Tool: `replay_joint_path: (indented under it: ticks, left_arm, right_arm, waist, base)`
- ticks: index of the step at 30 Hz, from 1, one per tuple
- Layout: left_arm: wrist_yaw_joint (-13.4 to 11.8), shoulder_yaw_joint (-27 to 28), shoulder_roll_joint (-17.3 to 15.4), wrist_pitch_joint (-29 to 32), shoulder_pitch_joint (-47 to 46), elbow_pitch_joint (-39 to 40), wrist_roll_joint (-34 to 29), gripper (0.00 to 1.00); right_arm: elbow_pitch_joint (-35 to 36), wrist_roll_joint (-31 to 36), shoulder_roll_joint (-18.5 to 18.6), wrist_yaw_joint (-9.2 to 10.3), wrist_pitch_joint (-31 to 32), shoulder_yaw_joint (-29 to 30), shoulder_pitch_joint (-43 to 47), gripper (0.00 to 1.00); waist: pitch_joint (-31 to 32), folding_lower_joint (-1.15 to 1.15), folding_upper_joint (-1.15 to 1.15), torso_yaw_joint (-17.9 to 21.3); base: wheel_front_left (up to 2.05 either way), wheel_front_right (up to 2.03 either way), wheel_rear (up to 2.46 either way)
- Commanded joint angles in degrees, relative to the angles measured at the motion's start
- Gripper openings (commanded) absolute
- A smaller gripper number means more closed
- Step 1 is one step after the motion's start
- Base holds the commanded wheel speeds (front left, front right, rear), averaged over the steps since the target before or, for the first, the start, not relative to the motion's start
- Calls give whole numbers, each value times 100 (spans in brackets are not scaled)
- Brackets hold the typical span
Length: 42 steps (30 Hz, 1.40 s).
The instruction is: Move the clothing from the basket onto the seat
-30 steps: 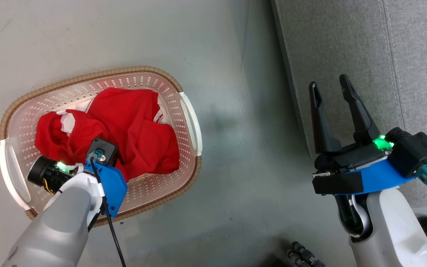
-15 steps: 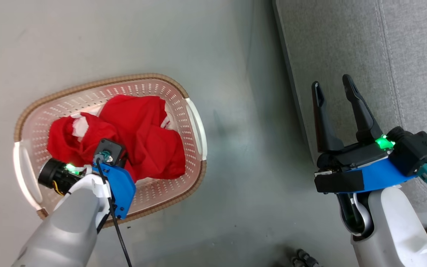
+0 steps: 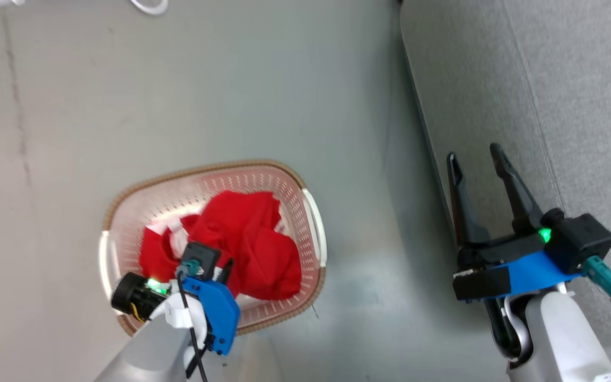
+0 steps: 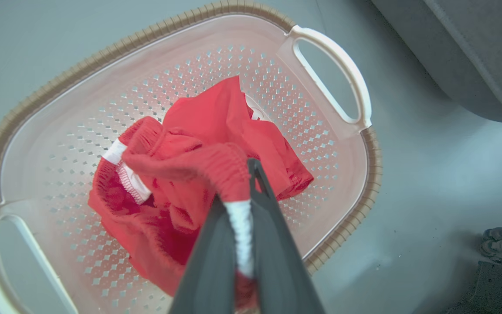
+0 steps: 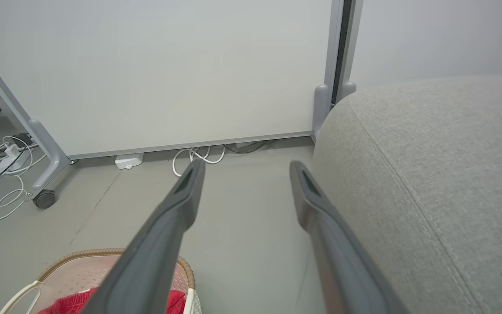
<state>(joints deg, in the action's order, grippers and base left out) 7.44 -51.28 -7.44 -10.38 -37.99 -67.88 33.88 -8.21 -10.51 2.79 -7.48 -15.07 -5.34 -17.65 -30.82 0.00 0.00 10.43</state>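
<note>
**Garment pinched, nothing on the seat yet**

The left gripper (image 4: 242, 198) has its fingers clamped on a white-trimmed edge of the clothing (image 4: 216, 126), with red folds bunched at the tips. Beyond the tips the rest of the pile lies in the basket (image 4: 81, 56); it may be one garment caught or several. The right gripper (image 5: 246, 168) has its fingers wide apart and empty. The seat (image 5: 429, 174) lies just to their right, bare where visible. Lifting has begun; carrying and dropping remain.
</note>
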Motion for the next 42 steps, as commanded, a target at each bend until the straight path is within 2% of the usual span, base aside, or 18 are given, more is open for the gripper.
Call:
replay_joint_path:
  ticks: [1,8,17,29,42]
  left_arm:
    - [7,-39,43,-66,93,52,59,0]
    - [7,-173,145,-301,422,303,318,0]
    - [7,-489,159,-354,359,813,641,0]
    - [7,-844,252,-444,-43,1455,837,0]
    - [8,-1051,382,-473,-846,1981,1001,0]
  right_arm:
    - [-39,45,17,-2,-16,-5,116,100]
    - [-230,120,18,-2,-16,22,459,100]
    - [-385,98,18,-2,-16,85,826,100]
    - [-507,28,17,-2,-16,41,1142,100]
    - [-572,47,17,-2,-16,-27,1314,100]
  waist:
    - [558,0,0,-318]
    - [1429,0,0,-636]
    - [2146,0,0,-914]
    - [2754,0,0,-1097]
    - [3008,0,0,-1230]
  base:
    - [0,0,0]
    - [0,0,0]
    - [0,0,0]
    - [0,0,0]
    - [0,0,0]
